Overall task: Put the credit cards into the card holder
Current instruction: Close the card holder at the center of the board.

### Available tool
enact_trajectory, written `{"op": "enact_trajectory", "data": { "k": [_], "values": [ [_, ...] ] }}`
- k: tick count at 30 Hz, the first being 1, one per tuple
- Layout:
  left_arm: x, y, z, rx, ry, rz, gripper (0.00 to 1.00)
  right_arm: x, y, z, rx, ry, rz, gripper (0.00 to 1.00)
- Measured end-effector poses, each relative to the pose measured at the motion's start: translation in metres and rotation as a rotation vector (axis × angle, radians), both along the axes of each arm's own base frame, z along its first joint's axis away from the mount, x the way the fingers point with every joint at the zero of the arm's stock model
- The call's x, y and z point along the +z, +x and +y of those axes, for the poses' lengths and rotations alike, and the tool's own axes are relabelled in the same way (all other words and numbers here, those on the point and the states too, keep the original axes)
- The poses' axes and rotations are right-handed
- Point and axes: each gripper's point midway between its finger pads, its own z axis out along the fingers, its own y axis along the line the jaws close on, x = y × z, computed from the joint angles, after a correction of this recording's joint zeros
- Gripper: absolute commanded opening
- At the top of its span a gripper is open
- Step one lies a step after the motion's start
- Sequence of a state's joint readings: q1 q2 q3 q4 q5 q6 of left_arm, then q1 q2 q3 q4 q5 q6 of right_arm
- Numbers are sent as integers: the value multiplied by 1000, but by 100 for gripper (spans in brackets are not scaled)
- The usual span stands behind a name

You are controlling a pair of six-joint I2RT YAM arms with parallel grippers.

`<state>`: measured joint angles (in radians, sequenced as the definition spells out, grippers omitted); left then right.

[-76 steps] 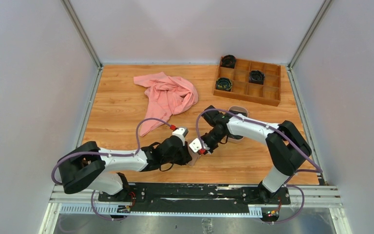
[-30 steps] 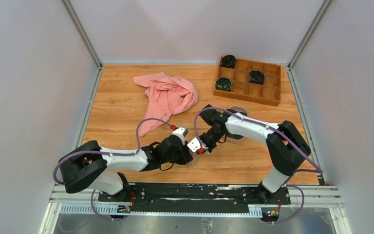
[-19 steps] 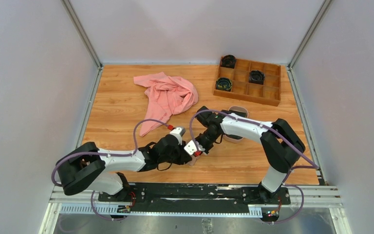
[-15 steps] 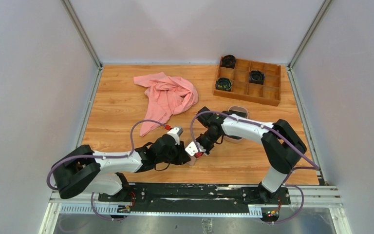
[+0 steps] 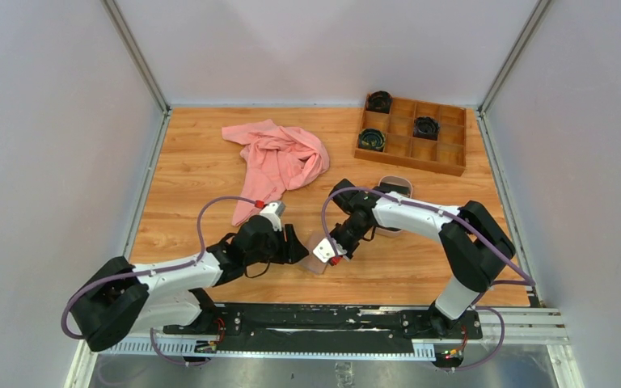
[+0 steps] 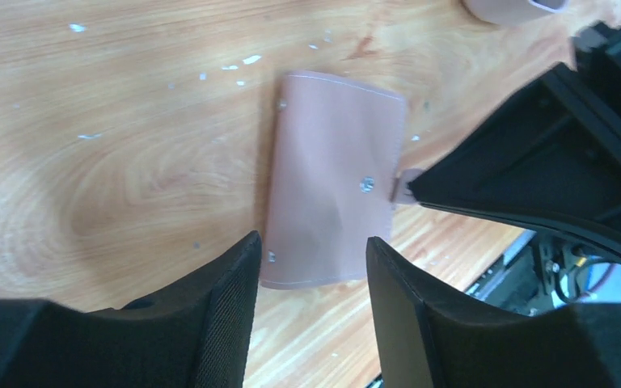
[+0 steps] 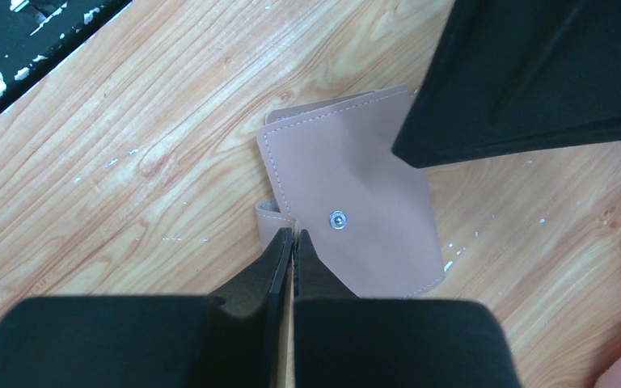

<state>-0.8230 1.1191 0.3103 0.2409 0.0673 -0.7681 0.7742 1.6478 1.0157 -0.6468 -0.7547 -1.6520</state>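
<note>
- Table (image 5: pixel 194 186): wood-grain top; both arms reach to its near middle.
- Pink cloth (image 5: pixel 279 162): crumpled, far side, left of centre.
- Wooden compartment box (image 5: pixel 408 166): far right corner.
- Left gripper (image 6: pixel 311 242): jaws spread and holding nothing, near the card holder.
- Right gripper (image 7: pixel 293 235): fingers pressed together, pinching the card holder's small side tab.
- Card holder (image 6: pixel 331 178): folded shut, flat on the table between the two grippers.
- Snap stud (image 7: pixel 337 218): pale, facing up.
</note>
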Motion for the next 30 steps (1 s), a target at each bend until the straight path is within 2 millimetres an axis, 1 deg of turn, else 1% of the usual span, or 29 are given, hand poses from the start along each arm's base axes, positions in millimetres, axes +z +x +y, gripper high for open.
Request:
{"op": "enact_trajectory", "data": {
  "k": [3,5,10,13,17,22,24,25,28,29,30],
  "values": [
    [-13,5,8,15,42,16,58,0,0,0,1,2,-2,0],
    [-27,3,12,10,82,42,58,0,0,0,1,2,-2,0],
    [-28,8,-2,-28,76,58,47,1,2,-1,-1,3,-5,0],
    [-30,6,-6,-45,68,75,42,3,5,-2,-9,7,-17,0],
    [-31,0,-8,-54,55,99,40,5,12,-6,-16,9,-42,0],
    [-31,-14,-16,-73,41,128,39,6,15,-5,22,22,-81,2],
    [-31,-18,-19,-79,37,138,38,5,16,-5,49,28,-103,6],
    [-31,-21,-20,-80,36,143,38,5,17,-5,59,31,-112,12],
    [-32,-25,-25,-78,33,155,37,4,21,-7,87,29,-142,24],
    [-32,-26,-26,-78,31,157,37,4,23,-8,90,26,-149,29],
    [-32,-27,-29,-78,30,161,37,5,25,-9,88,23,-159,38]
  ]
}}
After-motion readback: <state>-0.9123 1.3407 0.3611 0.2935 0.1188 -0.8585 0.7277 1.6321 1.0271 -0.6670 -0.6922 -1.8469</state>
